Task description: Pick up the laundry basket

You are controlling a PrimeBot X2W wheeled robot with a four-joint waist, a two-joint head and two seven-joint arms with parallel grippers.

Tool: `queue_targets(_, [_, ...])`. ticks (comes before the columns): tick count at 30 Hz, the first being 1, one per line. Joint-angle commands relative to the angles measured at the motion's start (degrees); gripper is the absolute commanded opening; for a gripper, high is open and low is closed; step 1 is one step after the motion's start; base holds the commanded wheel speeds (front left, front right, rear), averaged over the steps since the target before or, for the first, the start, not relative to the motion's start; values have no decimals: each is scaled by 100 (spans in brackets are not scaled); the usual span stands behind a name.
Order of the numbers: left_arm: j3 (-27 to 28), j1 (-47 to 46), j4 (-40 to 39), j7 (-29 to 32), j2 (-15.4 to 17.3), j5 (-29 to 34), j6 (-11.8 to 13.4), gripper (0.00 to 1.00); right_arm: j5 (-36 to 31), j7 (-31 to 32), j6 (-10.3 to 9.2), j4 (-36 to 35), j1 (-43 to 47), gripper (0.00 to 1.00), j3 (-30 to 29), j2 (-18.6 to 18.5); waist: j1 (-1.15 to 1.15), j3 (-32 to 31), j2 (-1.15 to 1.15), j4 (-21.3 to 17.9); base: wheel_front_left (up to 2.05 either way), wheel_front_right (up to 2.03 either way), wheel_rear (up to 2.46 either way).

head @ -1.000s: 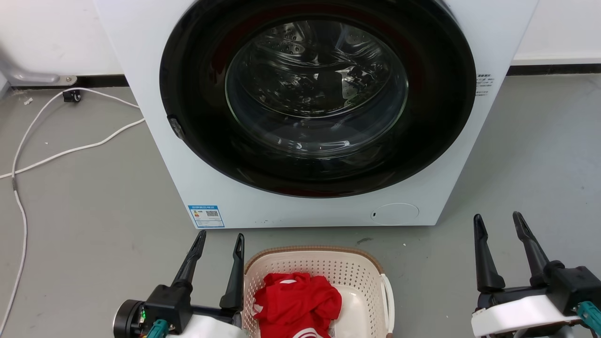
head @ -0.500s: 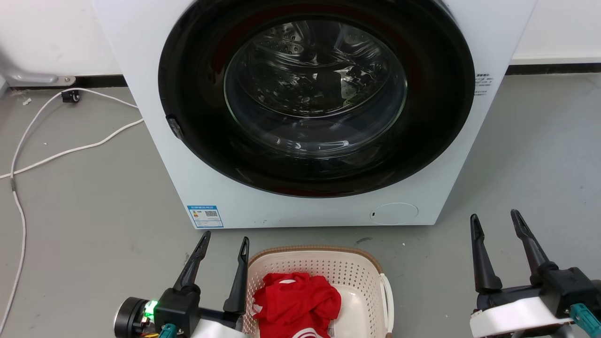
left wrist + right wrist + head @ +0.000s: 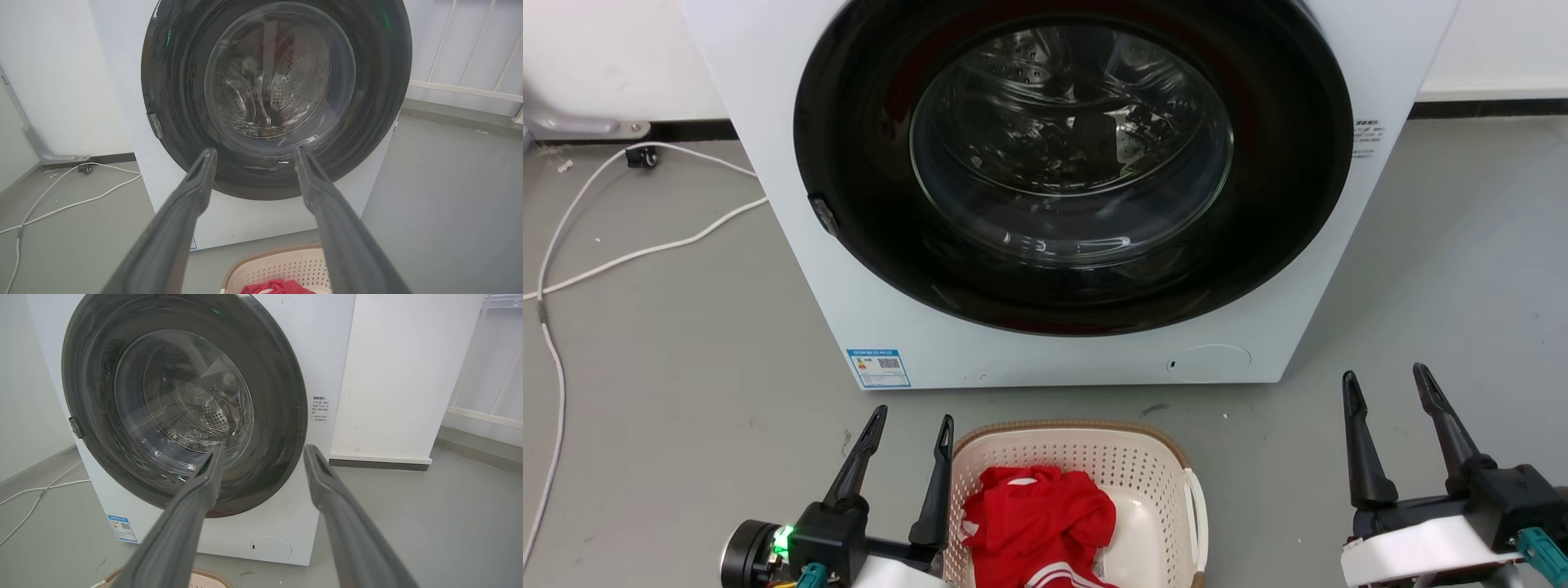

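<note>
The laundry basket (image 3: 1062, 427) sits on the grey floor just in front of the washing machine, cream with perforated walls, a brown rim and a white handle (image 3: 1198, 506) on its right side. A red garment (image 3: 1037, 523) lies inside it. My left gripper (image 3: 912, 418) is open, hovering beside the basket's left rim with nothing between its fingers. My right gripper (image 3: 1386, 376) is open too, well off to the basket's right. The left wrist view shows the basket (image 3: 278, 265) below the open left gripper (image 3: 254, 152). In the right wrist view, the basket's rim (image 3: 208, 575) peeks in under the open right gripper (image 3: 264, 450).
A white front-loading washing machine (image 3: 1045, 188) with its dark round door shut stands directly behind the basket. A white cable (image 3: 645, 249) trails across the floor at the left. A white wall and black skirting run behind, and a white pillar (image 3: 400, 375) stands to the machine's right.
The head camera has shifted slightly, so the machine and basket sit a little higher in the picture. My left gripper has stayed beside the basket's left rim. Both grippers stay open.
</note>
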Motion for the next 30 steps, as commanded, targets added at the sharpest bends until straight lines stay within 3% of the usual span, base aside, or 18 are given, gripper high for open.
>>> queue_targets(1, [10, 0, 21, -14, -7, -20, -39, 100, 60, -12, -2, -22, -40, 100, 3, 1, 0, 65, 0, -11, 0, 0, 0])
queue_targets(6, [46, -186, 174, -14, -9, -61, -72, 100, 55, -12, -2, 136, -207, 100, 42, 1, 0, 418, 0, -20, 0, 0, 0])
queue_targets(7, [112, -377, 349, -14, -9, -83, -104, 100, 5, -12, -2, 236, -381, 100, 70, 2, 0, 793, 0, -23, 0, 0, 0])
queue_targets(15, [345, -1249, 1142, -14, 52, -142, -236, 100, -17, -12, -3, 803, -1167, 100, 150, 2, 0, 2039, 0, -53, 0, 0, 0])
queue_targets(25, [43, -2860, 3125, -13, 562, -237, -332, 100, 344, 136, -2, 2516, -2536, 100, 380, 4, 0, 3253, 0, -151, 0, 0, 0])
queue_targets(30, [-654, -3768, 4384, 294, 867, -624, -336, 100, 772, 719, -3, 3624, -3282, 100, 727, 4, 0, 3680, 0, -222, 0, 0, 0])
